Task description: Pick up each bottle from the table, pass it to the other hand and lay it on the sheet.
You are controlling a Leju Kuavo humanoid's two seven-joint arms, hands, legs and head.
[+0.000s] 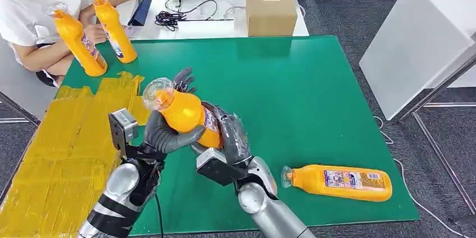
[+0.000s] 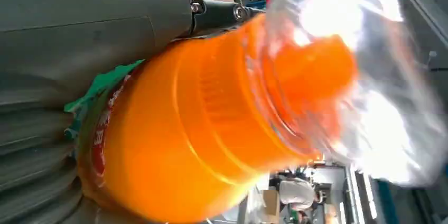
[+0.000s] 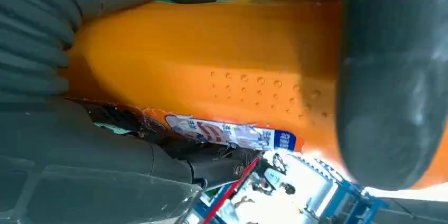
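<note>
orange bottle tilted above table, left hand and right hand both gripping it

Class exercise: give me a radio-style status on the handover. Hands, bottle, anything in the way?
Left hand and right hand both grip held bottle above mat. Sheet bare nearby. Spare bottle lying off to the right, not in the way.

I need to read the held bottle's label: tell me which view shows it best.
Right wrist view: the held bottle's label sits close, though turned. Head view shows a sliver between both hands. Left wrist view shows a red edge.
</note>
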